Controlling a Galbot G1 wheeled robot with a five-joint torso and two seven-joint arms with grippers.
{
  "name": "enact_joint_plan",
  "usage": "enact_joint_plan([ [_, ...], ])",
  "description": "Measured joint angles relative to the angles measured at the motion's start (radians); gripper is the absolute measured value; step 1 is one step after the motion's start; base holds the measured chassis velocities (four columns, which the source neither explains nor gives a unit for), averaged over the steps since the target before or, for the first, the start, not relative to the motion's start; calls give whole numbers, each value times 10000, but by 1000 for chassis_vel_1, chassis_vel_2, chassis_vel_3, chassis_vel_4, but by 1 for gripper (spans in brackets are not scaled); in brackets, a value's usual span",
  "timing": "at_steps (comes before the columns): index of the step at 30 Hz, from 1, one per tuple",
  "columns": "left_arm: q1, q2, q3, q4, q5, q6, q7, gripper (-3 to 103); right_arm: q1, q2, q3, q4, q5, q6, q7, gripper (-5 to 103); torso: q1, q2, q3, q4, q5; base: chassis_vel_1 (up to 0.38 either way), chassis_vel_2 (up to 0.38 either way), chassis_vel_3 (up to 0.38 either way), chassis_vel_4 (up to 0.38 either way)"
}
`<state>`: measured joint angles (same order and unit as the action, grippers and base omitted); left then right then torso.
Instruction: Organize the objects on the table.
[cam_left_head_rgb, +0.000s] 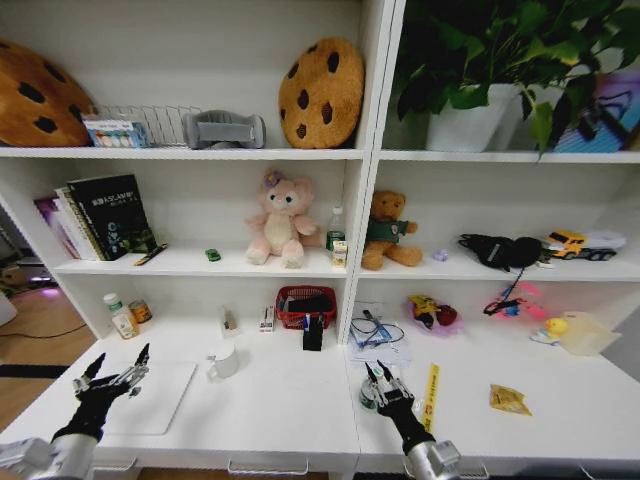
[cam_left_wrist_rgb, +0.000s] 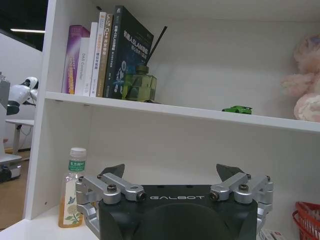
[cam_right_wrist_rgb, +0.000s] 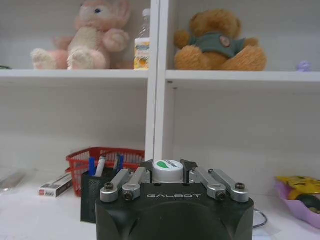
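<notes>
Low in the head view, right of centre, the right gripper (cam_left_head_rgb: 383, 381) is at a small white-lidded jar (cam_right_wrist_rgb: 167, 170) standing on the white desk (cam_left_head_rgb: 290, 400), its fingers on either side of the lid. At lower left, the left gripper (cam_left_head_rgb: 118, 372) hovers over a flat white board (cam_left_head_rgb: 150, 398), jaws spread wide.
</notes>
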<state>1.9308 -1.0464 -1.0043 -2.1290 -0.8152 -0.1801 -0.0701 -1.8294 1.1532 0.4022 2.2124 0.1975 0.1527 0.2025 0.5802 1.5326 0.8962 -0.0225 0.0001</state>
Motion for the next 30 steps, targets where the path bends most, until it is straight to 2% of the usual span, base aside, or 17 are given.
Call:
enact_joint_plan([
  [3,0,0,0,0,0,0,1,100,-1100,533,359,998,-185,55,499,29,0,0,-1,-1,-2,0,0,0,0],
  [7,0,0,0,0,0,0,1,100,-1854,870,477,1502,-484,195,754,29,-1,0,-1,-3,-1,0,0,0,0],
  [9,0,0,0,0,0,0,2,100,-2863,1327,533,2015,-1024,401,1214,29,-1,1,-2,-3,-4,0,0,0,0],
  [10,0,0,0,0,0,0,2,100,-2863,1327,533,2015,-1024,401,1214,29,-1,1,-2,-3,-4,0,0,0,0],
  [13,0,0,0,0,0,0,2,100,-3601,1681,565,2194,-1541,490,1851,29,0,1,-2,-2,-2,0,0,0,0],
  [22,0,0,0,0,0,0,2,100,-4420,1747,992,2199,-1648,325,2810,29,-1,1,-1,-1,0,0,0,0,0],
  [30,0,0,0,0,0,0,0,100,-5408,1885,1026,1598,-2272,551,3805,29,-1,1,-1,-1,0,0,0,0,0],
])
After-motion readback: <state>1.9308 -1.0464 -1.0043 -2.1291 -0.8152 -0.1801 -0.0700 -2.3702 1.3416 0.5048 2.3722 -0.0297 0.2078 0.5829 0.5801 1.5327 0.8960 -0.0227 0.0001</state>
